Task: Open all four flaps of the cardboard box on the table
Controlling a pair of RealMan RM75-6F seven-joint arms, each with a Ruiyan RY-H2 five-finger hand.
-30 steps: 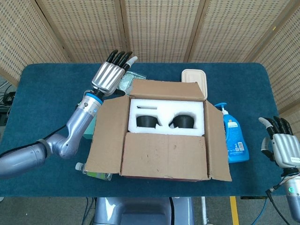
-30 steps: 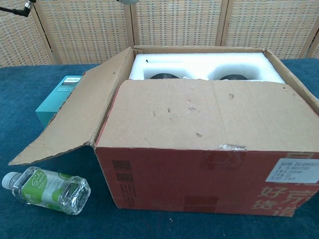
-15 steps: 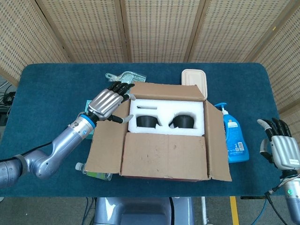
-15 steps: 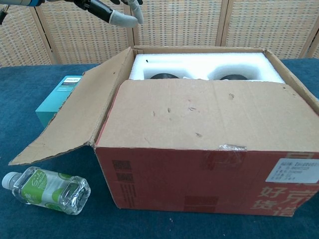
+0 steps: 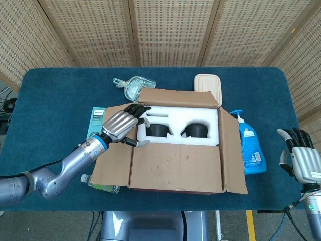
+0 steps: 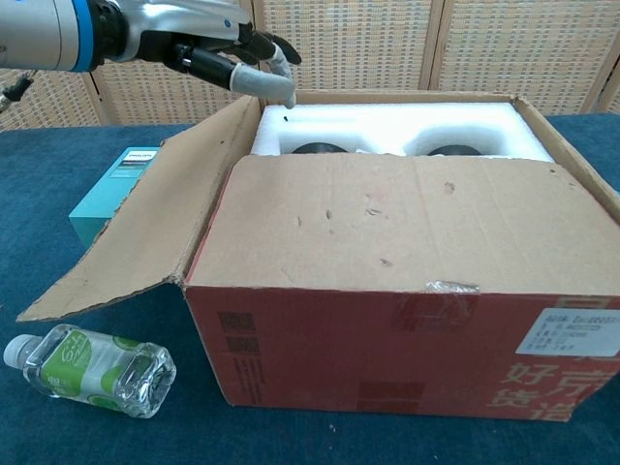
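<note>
Head view: left robot hand [image 5: 122, 126] spread, empty, over cardboard box [image 5: 175, 173] left flap [image 5: 114, 150], likely lining up near flap [image 5: 175, 163]; right robot hand [image 5: 304, 158] idle, spread.

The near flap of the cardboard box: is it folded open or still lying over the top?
Still over the top. The near flap lies flat across the box's front half, hiding the foam insert there; the left flap splays outward.

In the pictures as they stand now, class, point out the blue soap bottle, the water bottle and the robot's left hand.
blue soap bottle [image 5: 252, 149]: head view, middle of its body.
water bottle [image 6: 92, 369]: chest view, middle of its label.
left hand [image 5: 122, 126]: head view, back of the hand.
</note>
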